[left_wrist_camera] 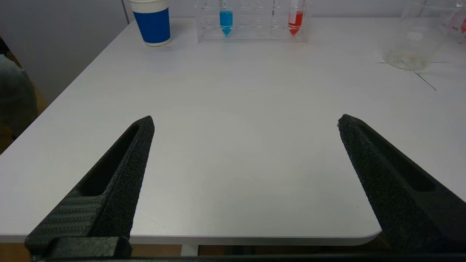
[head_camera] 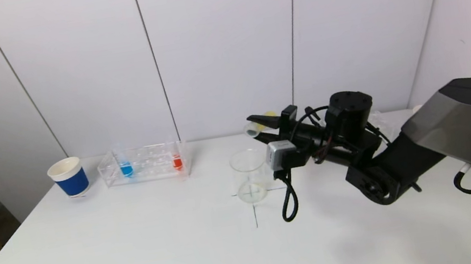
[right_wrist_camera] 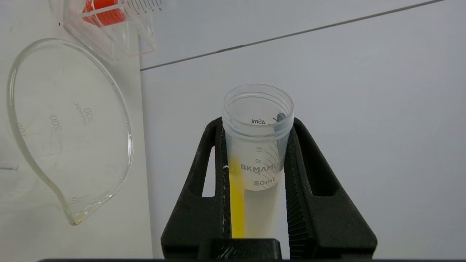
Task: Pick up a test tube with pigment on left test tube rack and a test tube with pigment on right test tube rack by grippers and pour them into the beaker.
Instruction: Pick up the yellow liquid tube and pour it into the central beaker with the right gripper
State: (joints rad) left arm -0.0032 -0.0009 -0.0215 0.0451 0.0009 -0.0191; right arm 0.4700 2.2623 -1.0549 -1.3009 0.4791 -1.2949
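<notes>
Left wrist view shows the left claw (left_wrist_camera: 245, 122) spread wide, empty, high over the table (left_wrist_camera: 233, 120), well short of the beaker (head_camera: 249, 176). Just behind the beaker's rim, the right claw (head_camera: 258, 124) clamps a tilted yellow-pigment test tube (right_wrist_camera: 255, 160). Farther back, left of the beaker, the rack (head_camera: 145, 163) holds blue and red tubes.

Bright even light, soft shadows, perhaps slight blur

We read on test tube (right_wrist_camera: 257, 145): "BKMAM", "50mL", "45mL", "30". On beaker (right_wrist_camera: 69, 127): "300", "200", "APPROX".
</notes>
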